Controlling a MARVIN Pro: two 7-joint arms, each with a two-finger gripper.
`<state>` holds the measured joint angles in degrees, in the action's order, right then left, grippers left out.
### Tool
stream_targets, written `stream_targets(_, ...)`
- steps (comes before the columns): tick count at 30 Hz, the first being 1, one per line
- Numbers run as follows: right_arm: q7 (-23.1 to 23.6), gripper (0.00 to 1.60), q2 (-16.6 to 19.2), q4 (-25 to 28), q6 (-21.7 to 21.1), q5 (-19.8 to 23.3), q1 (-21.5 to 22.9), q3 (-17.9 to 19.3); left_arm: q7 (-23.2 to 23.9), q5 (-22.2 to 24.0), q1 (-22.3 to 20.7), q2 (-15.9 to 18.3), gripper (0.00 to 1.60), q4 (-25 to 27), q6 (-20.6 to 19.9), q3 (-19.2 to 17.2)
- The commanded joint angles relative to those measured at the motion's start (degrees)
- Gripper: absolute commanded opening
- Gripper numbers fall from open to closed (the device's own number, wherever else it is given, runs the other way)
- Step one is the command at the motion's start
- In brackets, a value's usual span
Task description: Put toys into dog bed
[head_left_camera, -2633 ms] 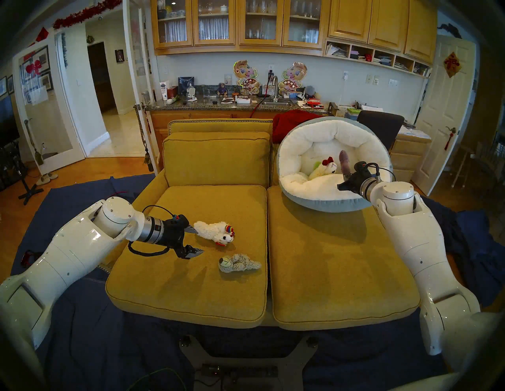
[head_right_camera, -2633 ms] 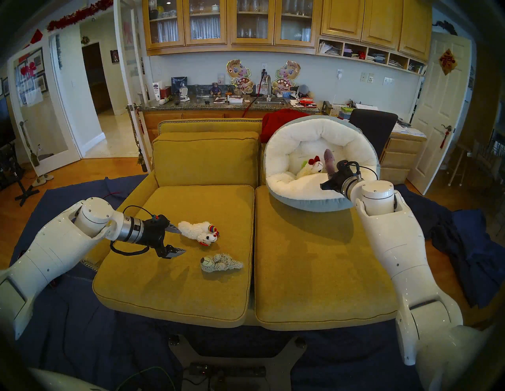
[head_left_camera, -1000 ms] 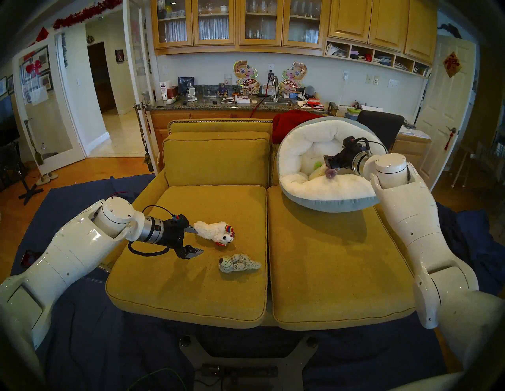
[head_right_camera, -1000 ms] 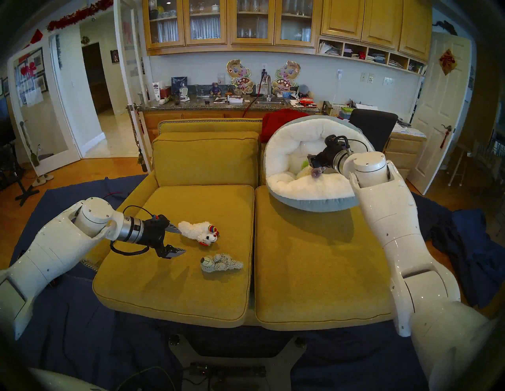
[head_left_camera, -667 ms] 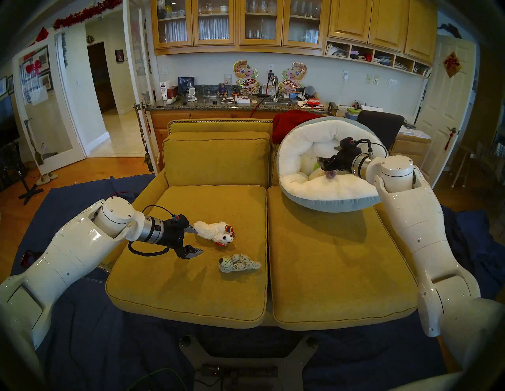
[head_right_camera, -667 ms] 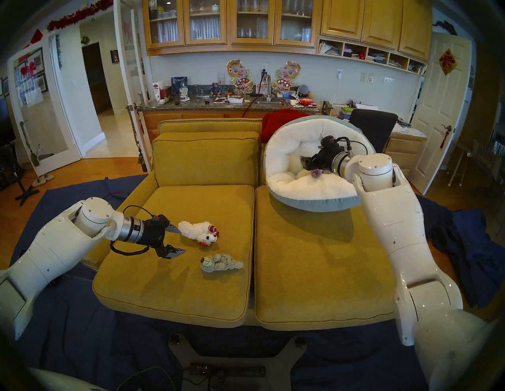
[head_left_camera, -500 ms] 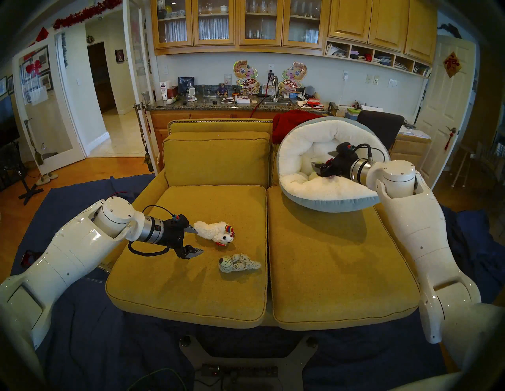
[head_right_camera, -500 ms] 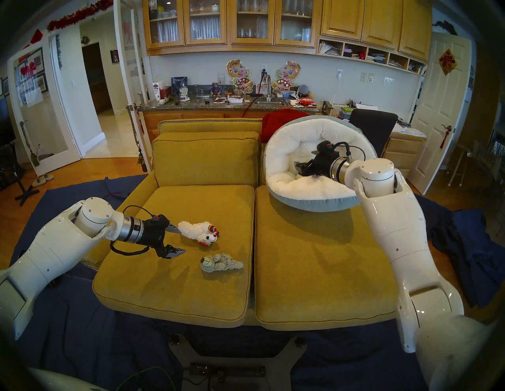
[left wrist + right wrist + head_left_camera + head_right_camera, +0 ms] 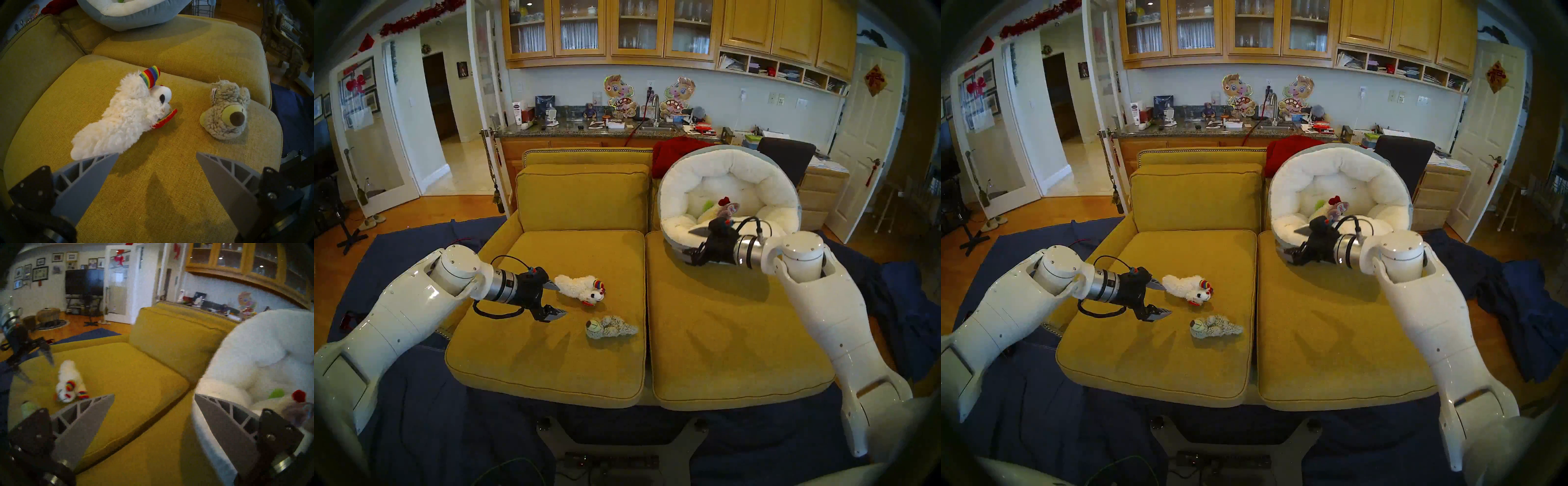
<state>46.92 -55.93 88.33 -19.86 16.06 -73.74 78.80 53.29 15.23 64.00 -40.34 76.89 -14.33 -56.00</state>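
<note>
Left gripper (image 9: 555,298), jaws spread wide and empty, hovering over the left seat cushion (image 9: 517,366) of the mustard-yellow sofa (image 9: 585,159). Just beyond its upper finger lies the white lamb with rainbow ears (image 9: 582,288), rump toward the jaws, head pointing away; in the left wrist view the lamb's tail end sits directly past the left finger tip, not between the fingers. The shaggy beige animal (image 9: 611,327) lies beside it, nearer the cushion's front right, apart from both fingers. No obstacle stands between the jaws and either toy.

Right gripper (image 9: 694,242), jaws likewise parted and empty, held in front of the dog bed (image 9: 673,190), overlapping its near rim in the head views. Inside the bed, behind the gripper, rest the white lamb with dark-red ears (image 9: 716,210), the purple animal (image 9: 729,208) and the lime-green cactus (image 9: 708,205), bunched together. A red cloth (image 9: 670,152) hangs over the sofa back behind the bed; a dark chair (image 9: 789,156) stands beyond.
</note>
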Motion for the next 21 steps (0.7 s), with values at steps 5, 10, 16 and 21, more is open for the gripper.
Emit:
stream_targets(5,7.2,1.6,2.1,9.1,-0.1,4.7,-10.0,-0.7,-0.2,0.2,-1.6,0.0,1.6,0.6,0.2,-1.0)
stream_targets(10,9.3,1.6,3.2,11.9,-0.2,6.2,-13.5,-0.8,-0.2,0.2,-1.7,0.0,1.6,0.6,0.2,-1.1)
stream_targets(16,8.7,1.6,3.9,17.0,0.1,7.2,-19.5,0.2,-0.2,0.2,-1.8,0.0,1.6,0.6,0.2,-1.1)
stream_targets(21,3.9,1.6,3.5,20.1,2.2,4.1,-23.1,-0.6,-0.1,0.2,-1.9,0.0,1.6,0.6,0.1,-1.1)
